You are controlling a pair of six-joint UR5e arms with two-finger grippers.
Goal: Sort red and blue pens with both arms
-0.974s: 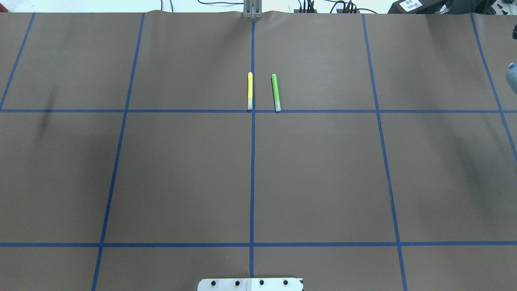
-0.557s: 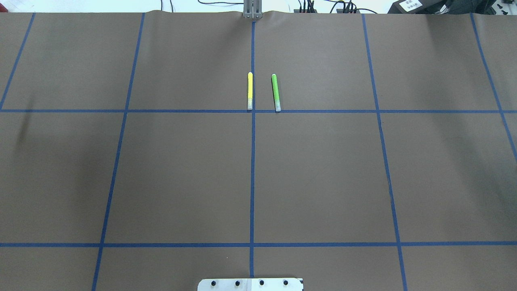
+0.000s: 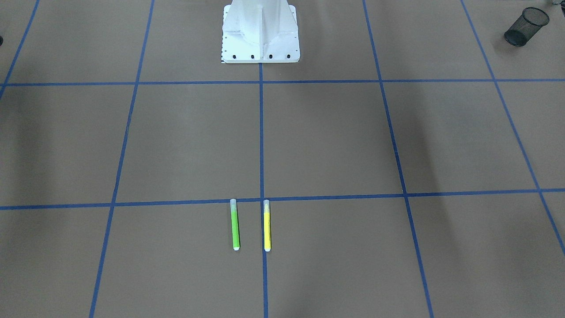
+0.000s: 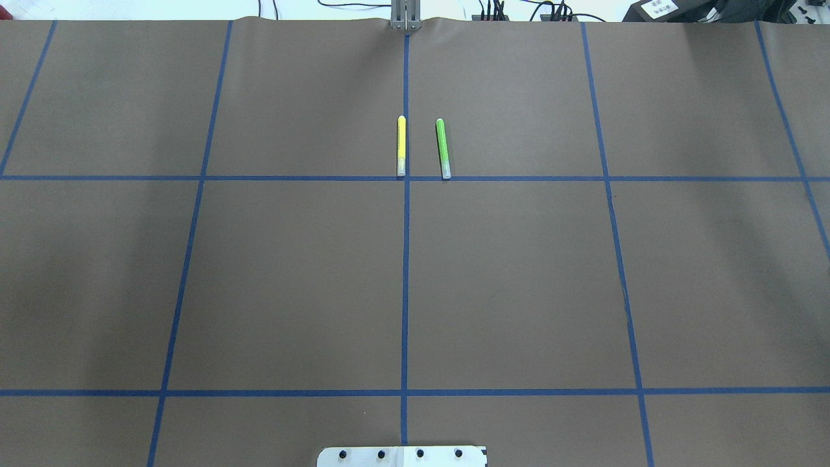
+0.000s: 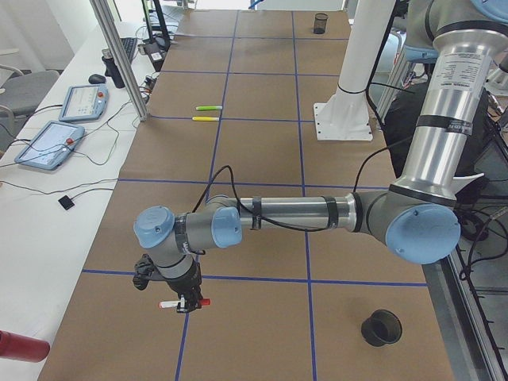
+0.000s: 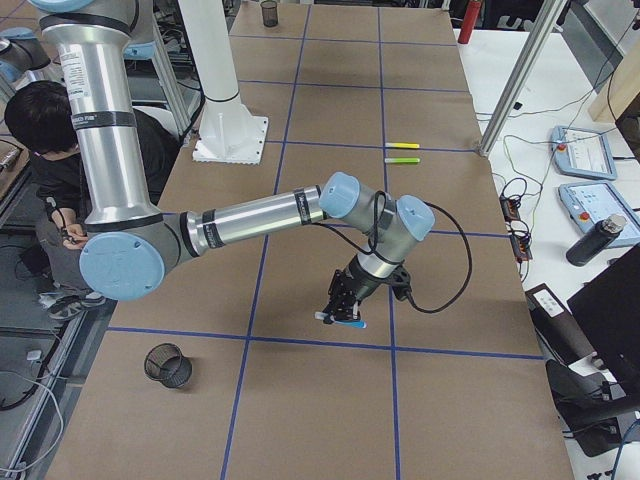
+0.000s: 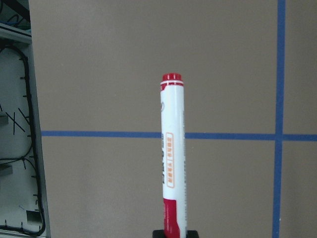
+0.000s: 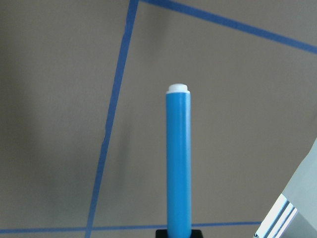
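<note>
The red pen (image 7: 172, 158), white-barrelled with a red cap and red end, sticks out of my left gripper (image 7: 174, 233), which is shut on its capped end. In the exterior left view that gripper (image 5: 184, 300) holds the red pen (image 5: 184, 303) level, high over the table's near end. The blue pen (image 8: 178, 158) stands out of my right gripper (image 8: 178, 233), shut on its lower end. In the exterior right view this gripper (image 6: 343, 305) carries the blue pen (image 6: 340, 318) just above a blue tape line. Neither arm shows in the overhead or front-facing views.
A yellow pen (image 4: 401, 145) and a green pen (image 4: 443, 148) lie side by side at the table's middle. Black mesh cups (image 5: 381, 327) (image 6: 168, 365) stand near each table end. The white robot base (image 3: 260, 31) is at the robot's edge. A person (image 6: 45, 130) sits behind it.
A pale blue arm joint at the overhead view's right edge has left the view. The dark shadow at the left slid further left and faded. The yellow and green pens have not moved.
</note>
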